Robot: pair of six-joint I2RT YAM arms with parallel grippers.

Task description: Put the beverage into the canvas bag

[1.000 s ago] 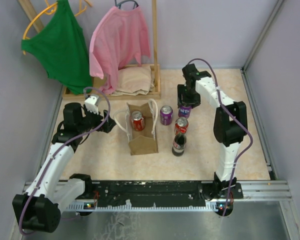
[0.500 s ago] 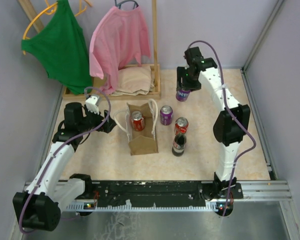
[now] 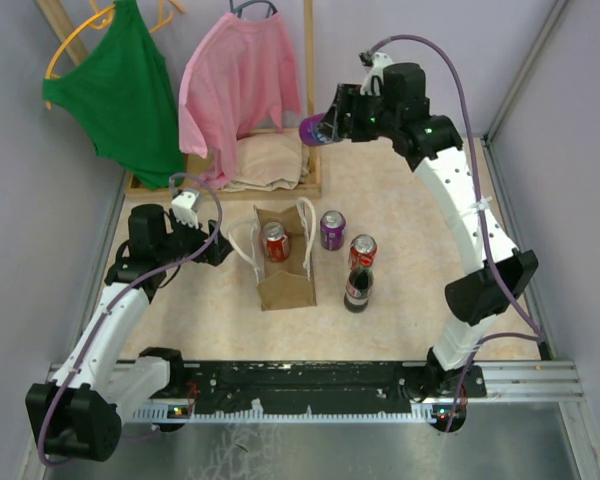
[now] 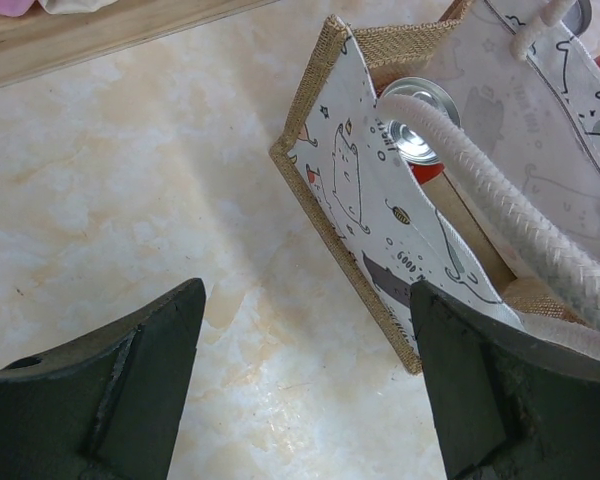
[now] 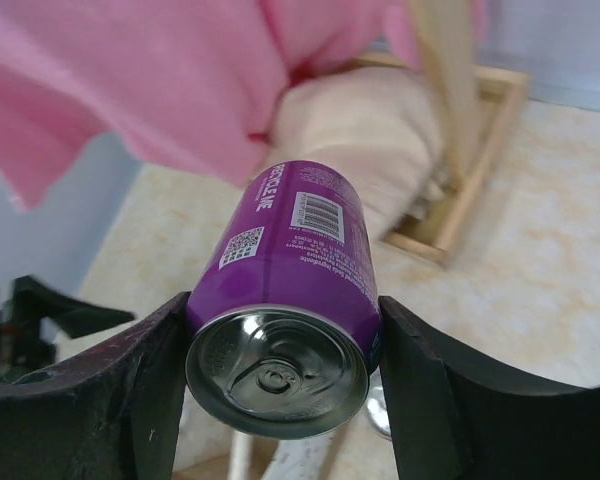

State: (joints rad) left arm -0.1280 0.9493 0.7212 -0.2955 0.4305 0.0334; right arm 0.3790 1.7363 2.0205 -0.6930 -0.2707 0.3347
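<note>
Swung up and to the left since half a second ago, from over the far table to high beside the wooden rack (image 3: 317, 172), and tipped from upright to nearly sideways: the right gripper (image 3: 323, 127), clamped on the purple can (image 5: 295, 260). Squeezed between two matte black fingers (image 5: 140, 390), lid toward the wrist camera. Smooth glossy aluminium, cylindrical, with a silver pull-tab top, a white barcode panel and a QR code on the wall; beside them a line of white lettering, too skewed to read with certainty. Behind it, soft pink shirt (image 5: 130, 90) fabric and a folded beige cloth (image 5: 360, 160) on the rack's pale wood base. Over at the left gripper (image 4: 305, 310): spread wide, holding nothing, wedge-shaped black fingers low over the mottled cream tabletop (image 4: 130, 180), just beside a corner of the canvas bag (image 4: 350, 190). Standing open on the table between the arms, nearer the left one, well apart from the lifted can. Coarse tan burlap weave along the edges, a white panel printed with black cat doodles, thick braided white rope handles (image 4: 520, 230), one passing behind one finger. Inside already, a red can (image 4: 415, 125) with a shiny silver top. To the bag's right on the table, a second purple can (image 3: 332, 229), a second red can (image 3: 362, 248) and a dark cola bottle (image 3: 357, 288) with a red label; farther back, a green shirt (image 3: 120, 90) on a yellow hanger.
</note>
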